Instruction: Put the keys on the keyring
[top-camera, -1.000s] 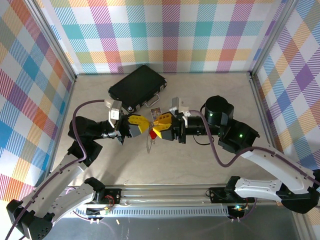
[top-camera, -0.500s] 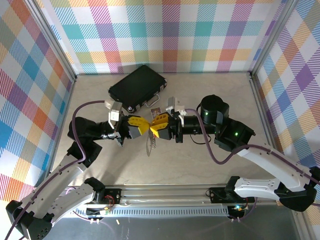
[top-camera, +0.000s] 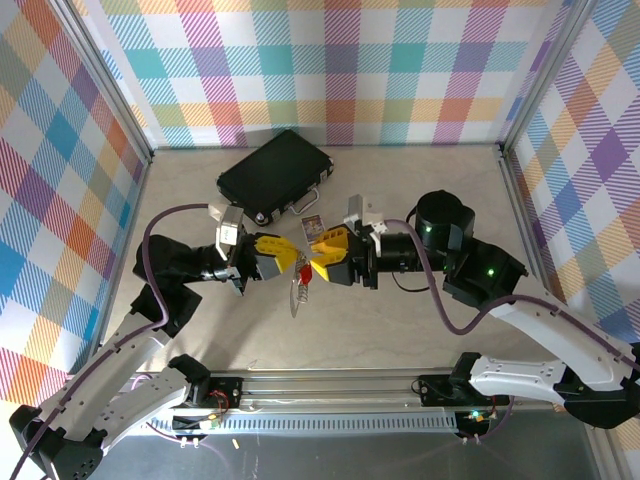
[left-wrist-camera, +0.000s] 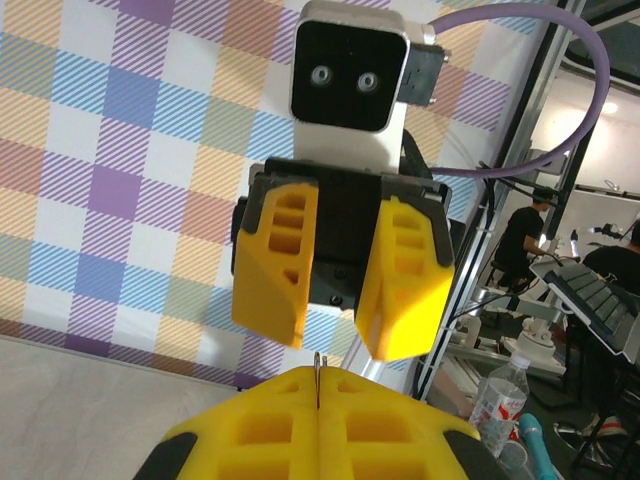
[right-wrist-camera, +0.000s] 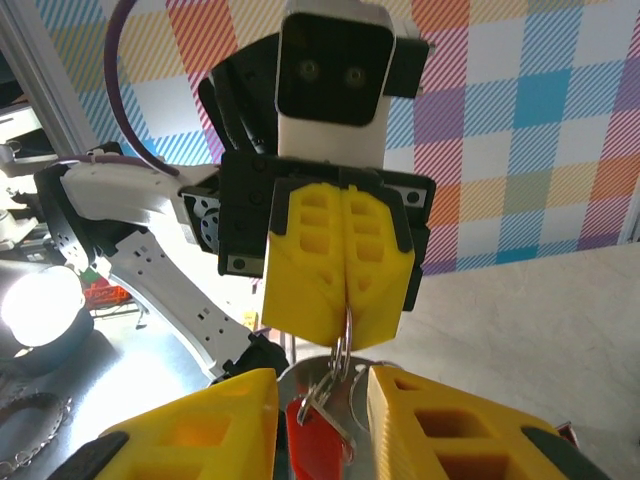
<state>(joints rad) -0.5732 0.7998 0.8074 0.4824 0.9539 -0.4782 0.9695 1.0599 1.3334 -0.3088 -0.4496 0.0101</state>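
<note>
My left gripper (top-camera: 288, 256) is shut on the thin silver keyring (right-wrist-camera: 346, 322), pinching its upper edge between the yellow fingers (left-wrist-camera: 250, 425). From the ring hang the keys: a small red piece (right-wrist-camera: 322, 452) beside flat silver metal (right-wrist-camera: 352, 375). The bunch dangles above the table (top-camera: 299, 285) between the two arms. My right gripper (top-camera: 318, 262) faces the left one tip to tip and is open. Its yellow fingers (right-wrist-camera: 205, 432) stand on either side of the hanging red key without gripping it. Seen from the left wrist, the right gripper (left-wrist-camera: 340, 340) hangs open just beyond the ring's edge (left-wrist-camera: 319, 362).
A black case (top-camera: 275, 172) lies at the back left of the table. A small card (top-camera: 312, 224) lies just in front of it. Aluminium frame posts (top-camera: 520, 190) and checked walls close in the sides and back.
The right gripper swung toward the left one, then drew back to the right and opened its jaws a little. The left gripper kept the ring pinched in place.
</note>
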